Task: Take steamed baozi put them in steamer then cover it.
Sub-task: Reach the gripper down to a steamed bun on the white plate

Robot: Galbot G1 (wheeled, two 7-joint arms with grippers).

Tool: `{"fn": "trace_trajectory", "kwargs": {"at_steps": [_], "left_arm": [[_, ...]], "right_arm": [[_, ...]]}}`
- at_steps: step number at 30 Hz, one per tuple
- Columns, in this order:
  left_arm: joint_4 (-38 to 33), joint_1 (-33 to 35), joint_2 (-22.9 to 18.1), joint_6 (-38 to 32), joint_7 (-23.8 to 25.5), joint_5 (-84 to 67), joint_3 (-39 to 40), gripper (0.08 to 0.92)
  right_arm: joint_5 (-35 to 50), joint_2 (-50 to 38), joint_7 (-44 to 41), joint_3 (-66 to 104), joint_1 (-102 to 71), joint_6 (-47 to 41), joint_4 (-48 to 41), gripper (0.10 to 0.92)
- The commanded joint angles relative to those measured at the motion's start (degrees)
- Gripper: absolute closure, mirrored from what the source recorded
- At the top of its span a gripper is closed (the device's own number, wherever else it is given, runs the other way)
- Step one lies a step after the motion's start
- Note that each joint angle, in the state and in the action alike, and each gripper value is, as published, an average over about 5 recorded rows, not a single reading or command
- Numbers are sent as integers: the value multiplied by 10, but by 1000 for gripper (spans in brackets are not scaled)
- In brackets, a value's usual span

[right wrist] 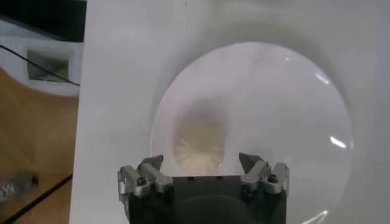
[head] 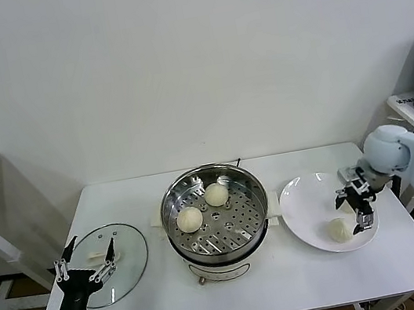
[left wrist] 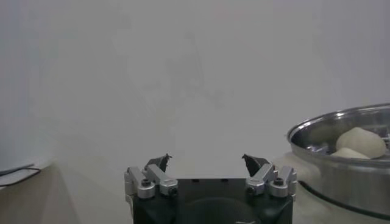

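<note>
Hovering over the plate (head: 303,194) near the desk's right edge, the right gripper (head: 355,208) holds its jaws wide above one of the last two baozi (head: 337,230); centre them before closing. Two buns sit in the mid-desk steamer (head: 215,211). Left gripper (head: 86,262) waits wide.

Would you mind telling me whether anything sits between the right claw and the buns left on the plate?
Nothing visible does: the open right claw hangs directly over the last two baozi on the white plate.
</note>
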Motion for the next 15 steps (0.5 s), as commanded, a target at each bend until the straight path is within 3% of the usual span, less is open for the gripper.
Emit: {"fn": "trace_trajectory", "kwargs": {"at_steps": [1,15], "left_arm": [[1,1,0,-2,1,0,0,177],[4,2,0,-3,2,2,0,177]], "right_arm": [[-24,25,29,30,-56,13,-31,203],[-37,32,29,38,-65,11,-38,203]]}}
